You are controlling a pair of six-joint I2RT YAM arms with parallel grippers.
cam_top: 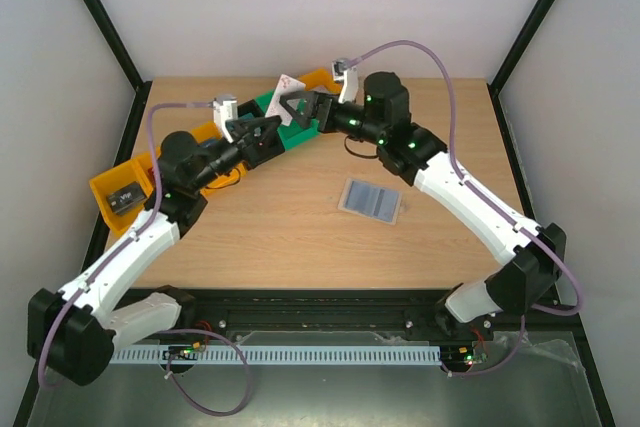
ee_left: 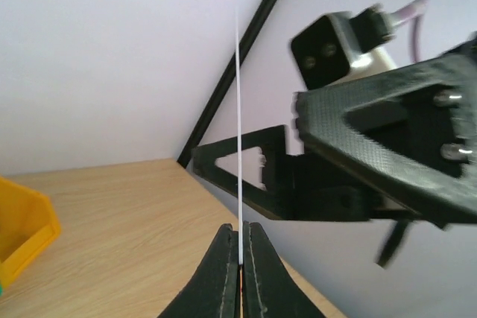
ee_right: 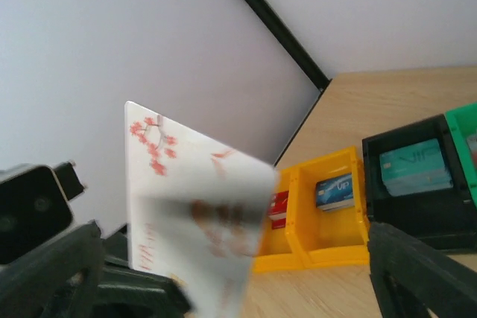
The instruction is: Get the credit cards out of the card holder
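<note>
Credit card (ee_right: 190, 206) pinched edge-on, upright, in closed L gripper (ee_left: 240, 247); R gripper (ee_right: 231, 288) jaws wide around it, prob. handover so L carries it off. Card holder (cam_top: 372, 200) lies open, well away from both.

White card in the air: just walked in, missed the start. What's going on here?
The left gripper is pinching a credit card by one edge, up off the table. The right gripper sits beside it, jaws wide open, holding nothing. The card holder lies on the table, away from both.
</note>
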